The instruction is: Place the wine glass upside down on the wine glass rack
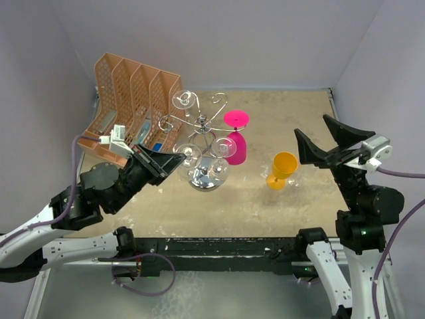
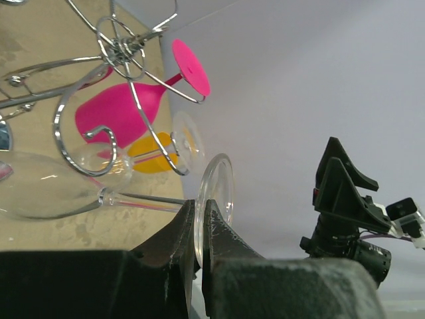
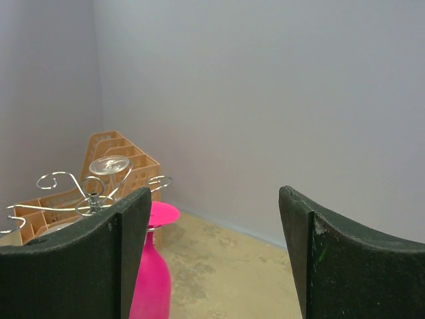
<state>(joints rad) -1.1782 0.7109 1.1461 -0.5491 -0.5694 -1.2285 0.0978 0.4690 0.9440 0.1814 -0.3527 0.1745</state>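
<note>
My left gripper (image 1: 174,161) is shut on the round foot of a clear wine glass (image 1: 190,155), right beside the chrome wire rack (image 1: 202,123). In the left wrist view the fingertips (image 2: 187,219) pinch the foot's rim (image 2: 219,189). The stem and bowl (image 2: 46,193) reach out under a curled rack arm (image 2: 86,143). A pink glass (image 1: 236,143) hangs upside down on the rack, and another clear glass (image 1: 184,100) hangs at the back. My right gripper (image 1: 313,129) is open and empty, raised at the right, apart from the rack (image 3: 86,199).
A yellow glass (image 1: 282,169) stands upright on the table right of the rack. An orange file organizer (image 1: 133,100) stands at the back left, close behind the rack. The rack's shiny round base (image 1: 208,178) sits mid-table. Grey walls enclose the table on three sides.
</note>
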